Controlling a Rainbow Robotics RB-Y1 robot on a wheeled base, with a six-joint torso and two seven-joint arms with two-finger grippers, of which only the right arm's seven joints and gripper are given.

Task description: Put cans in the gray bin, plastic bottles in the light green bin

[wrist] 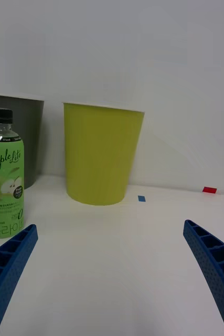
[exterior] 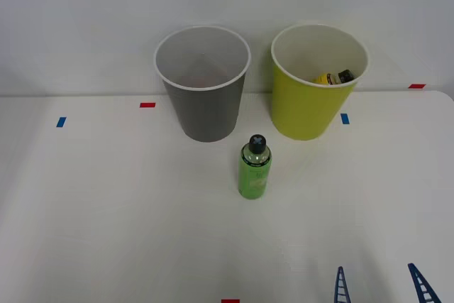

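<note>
Wrist view footage showed the right gripper (wrist: 112, 278) spread wide, with the two blue ribbed fingers (wrist: 9, 262) at opposite corners and nothing held between them. The gripper was low over the white table (wrist: 117, 283), and its fingertips were seen at the near edge of the front view (exterior: 381, 285).

Closest to the gripper, ahead of it and off to its left, the green bottle (exterior: 255, 168) was seen standing upright on the table, black cap on, untouched and well apart from the fingers. Beyond the bottle, the two bins were placed side by side against the wall. The light green bin (exterior: 312, 104) was roughly straight ahead of the gripper; the gray bin (exterior: 206, 108) was further to the left, behind the bottle.

Inside the light green bin, a yellow bottle (exterior: 333, 77) with a black cap was seen lying against the wall, so one bottle was judged to be sorted already. No can could be made out in the gray bin or on the table. The green bottle was judged to be left: it was not yet grasped, and was still to be carried to the light green bin.
</note>
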